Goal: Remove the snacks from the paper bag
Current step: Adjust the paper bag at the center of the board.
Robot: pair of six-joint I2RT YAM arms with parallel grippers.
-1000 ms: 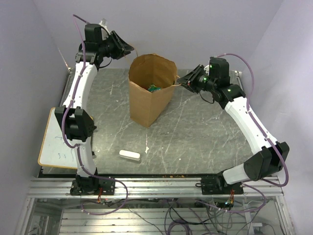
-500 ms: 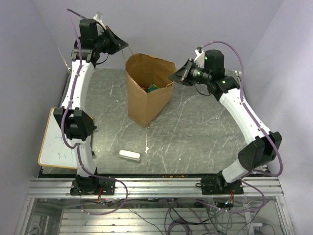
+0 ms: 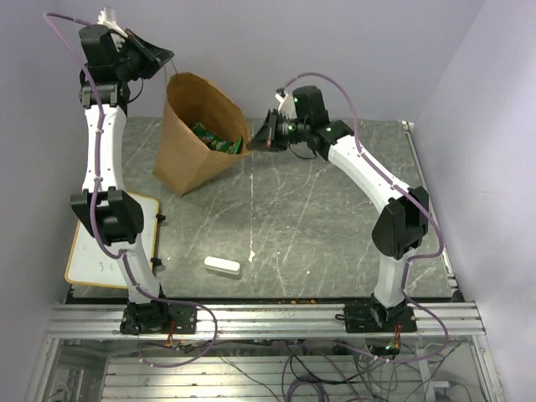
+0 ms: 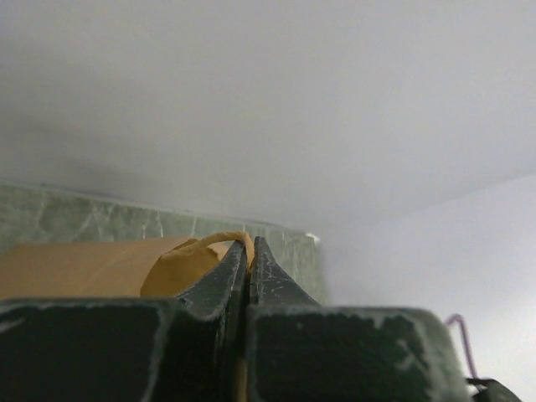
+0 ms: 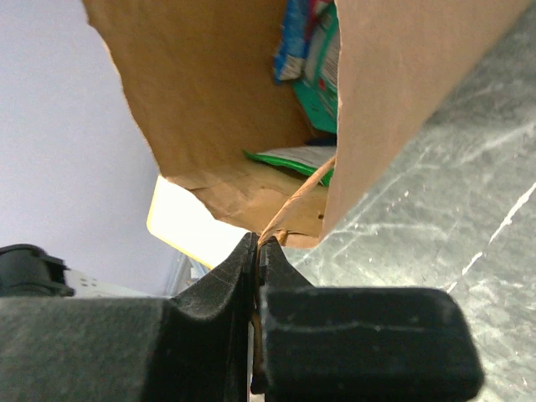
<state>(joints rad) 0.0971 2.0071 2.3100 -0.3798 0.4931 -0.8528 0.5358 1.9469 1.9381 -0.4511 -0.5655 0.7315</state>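
Since the frame half a second earlier, both arms have swung toward the left side of the dark grey marbled counter (image 3: pixel 318 218), carrying the tall brown kraft paper bag (image 3: pixel 188 142) with them. The paper bag no longer stands upright. It leans steeply, with its mouth turned toward the right pincer (image 3: pixel 258 142) and its base end low, well below the left pincer (image 3: pixel 161 59). Whether the base touches the counter cannot be told. In the left wrist view, the left pincer (image 4: pixel 248 251) has its fingers pressed together, with the loop of a thin twisted handle (image 4: pixel 219 240) pinched between the tips. The brown wall of the paper bag (image 4: pixel 75 268) lies just behind and to the left of those tips. In the right wrist view, the right pincer (image 5: pixel 257 245) is likewise clamped together on a second twisted handle (image 5: pixel 295 203), which runs from the tips up to the rim of the paper bag (image 5: pixel 402 84). The flat glossy green-and-white and blue foil snack packets (image 3: pixel 216 138) lie inside the bag between the two pincers, close to the mouth and nearer the right pincer. In the right wrist view, the snack packets (image 5: pixel 311 50) sit directly ahead of the fingertips, inside the opening. A small white oblong block (image 3: pixel 223 265) lies on the counter well apart from both pincers, toward the arm bases. A white-surfaced board with a wooden frame (image 3: pixel 92 251) lies far below the left pincer, beside the left arm.
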